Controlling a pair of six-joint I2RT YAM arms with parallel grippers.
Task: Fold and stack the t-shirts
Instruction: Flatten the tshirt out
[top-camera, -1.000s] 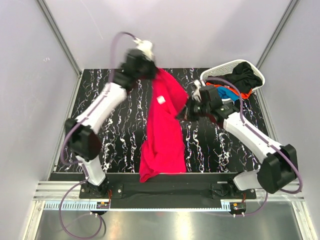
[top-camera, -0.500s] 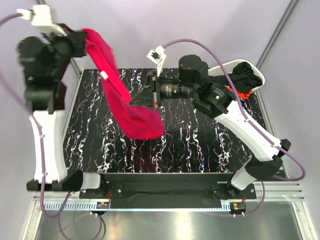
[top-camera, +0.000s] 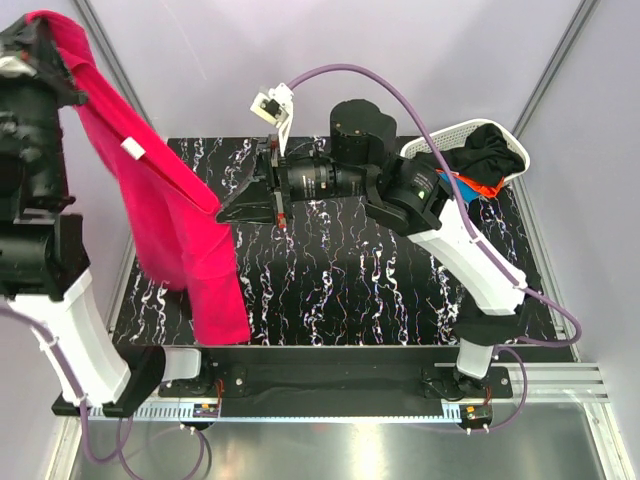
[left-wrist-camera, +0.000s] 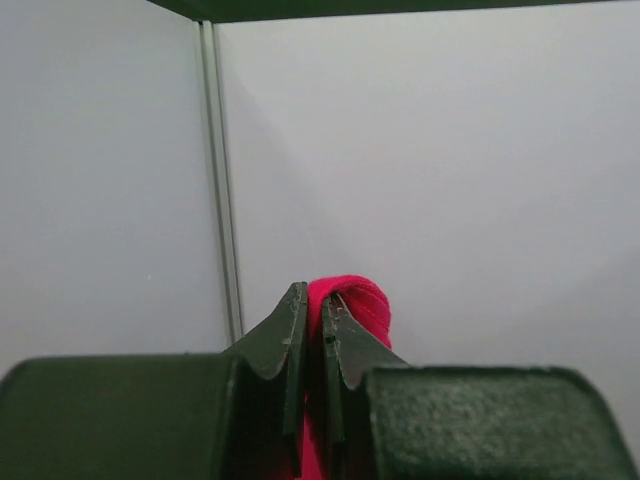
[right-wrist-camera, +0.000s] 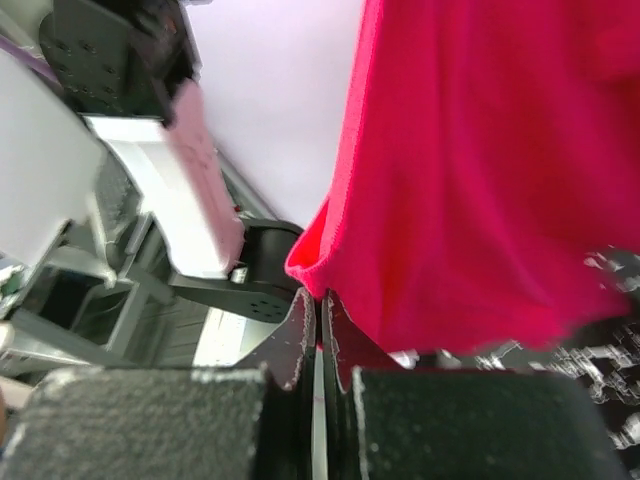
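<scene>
Table (top-camera: 400, 290): black marbled top inside pale walls, my two arms bolted at its near edge.
Red t-shirt (top-camera: 180, 230): just hoisted. A second ago it lay draped down the middle and over the near edge. Now it hangs in the air at the left, stretched between both grippers, with its tail dangling by the near-left corner. I judge this a shake-out before laying it flat, with no fold made yet.
Left arm: has swung from far centre up high to the far left.
Right arm: has reached from the right across to centre-left.
Basket (top-camera: 450, 133): far right, holding the other t-shirts (top-camera: 492, 150), unchanged.
Left gripper (left-wrist-camera: 313, 300): fingers pinching a red bunch.
Right gripper (right-wrist-camera: 318, 300): fingers pressed together on the shirt's edge.
</scene>
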